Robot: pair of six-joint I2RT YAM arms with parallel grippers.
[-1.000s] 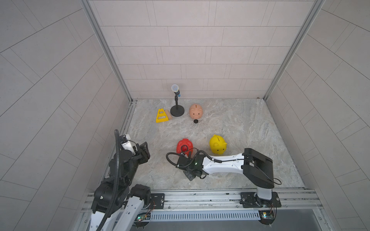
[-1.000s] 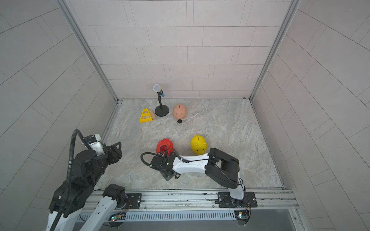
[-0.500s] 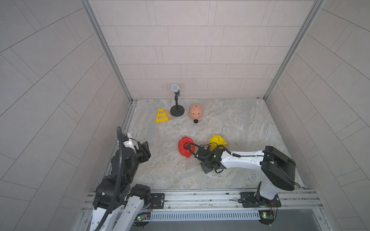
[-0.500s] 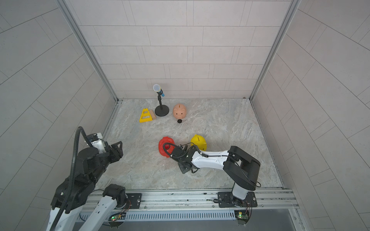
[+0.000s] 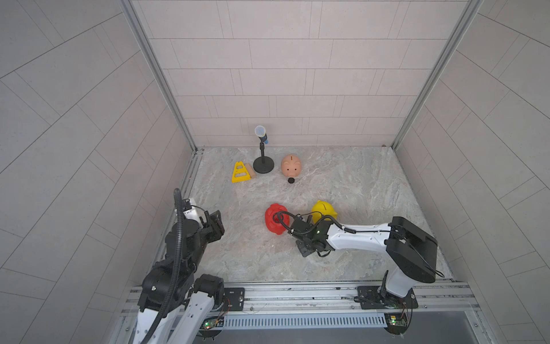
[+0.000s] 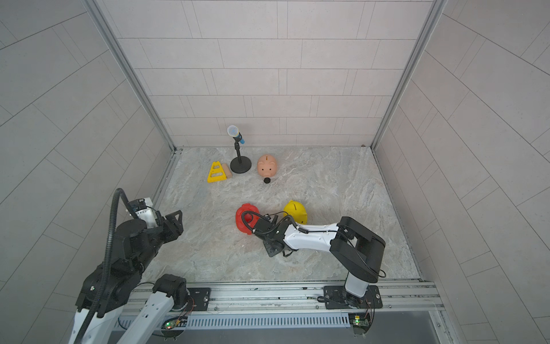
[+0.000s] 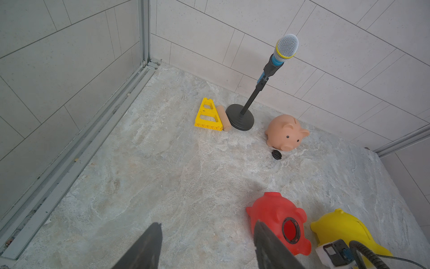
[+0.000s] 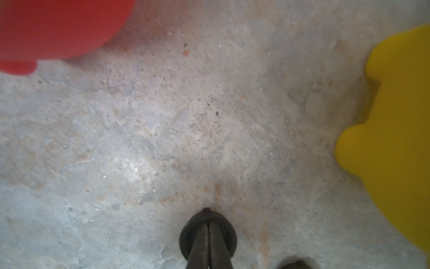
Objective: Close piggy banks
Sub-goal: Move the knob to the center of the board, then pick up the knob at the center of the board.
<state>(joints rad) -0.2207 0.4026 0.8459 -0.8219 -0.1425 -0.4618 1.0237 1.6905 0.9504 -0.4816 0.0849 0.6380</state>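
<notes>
We log left hand [image 5: 215, 224] half open, empty, well left of red pig [image 5: 270, 227] | red pig on its back, belly hole unplugged, facing up | right hand [image 8: 207, 220] just right of red pig, the nearer arm, closed, seemingly pinching black plug [image 8: 185, 237] | yellow pig [image 5: 323, 210] further right, pink pig [image 5: 291, 165] well behind | marbled surface [image 5: 372, 184], tiled walls [image 5: 89, 119] close round

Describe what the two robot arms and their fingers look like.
The left arm is mostly black with a white base link and a thick ribbed black hose. The right arm has a white forearm, black elbow and thin black cables. The fingers are dark and tapered.
</notes>
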